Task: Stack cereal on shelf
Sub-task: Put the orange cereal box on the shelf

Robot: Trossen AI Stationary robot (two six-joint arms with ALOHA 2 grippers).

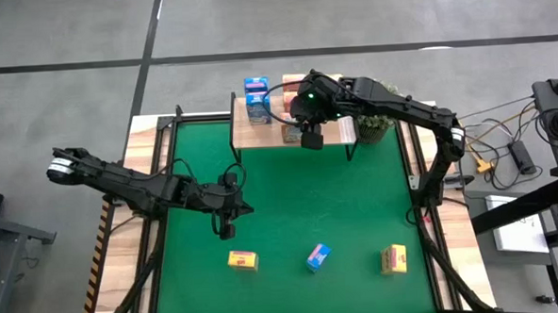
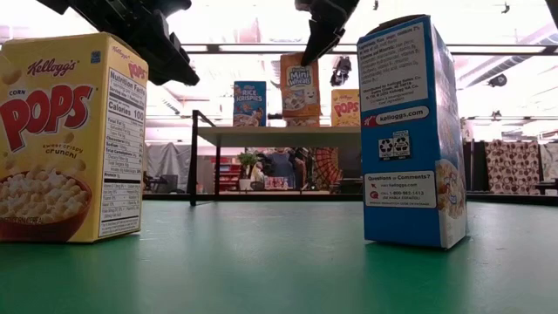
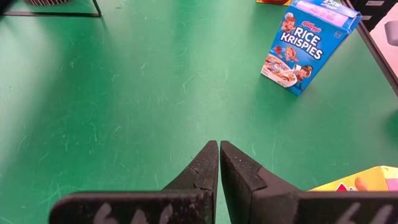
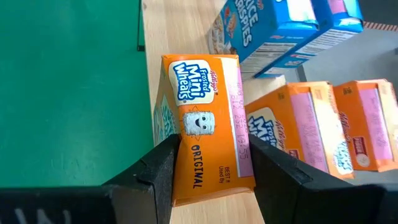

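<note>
The shelf stands at the far middle of the green mat. On it are two blue cereal boxes, two orange ones and a yellow one. My right gripper is over the shelf's near edge, shut on an orange Mini-Wheats cereal box. My left gripper hovers shut over the mat's left middle and holds nothing. Two yellow boxes and a blue one stand on the mat near the front edge. My right gripper pinches the Mini-Wheats box between its two fingers. One is on the printed front face, the other on the opposite face. The fingers slant down from the table's right. The box stays upright, its bottom seemingly just clear of the shelf board.
A green potted plant stands by the shelf's right end, under the right arm. The shelf has thin black legs. The mat's middle between shelf and front boxes is bare.
</note>
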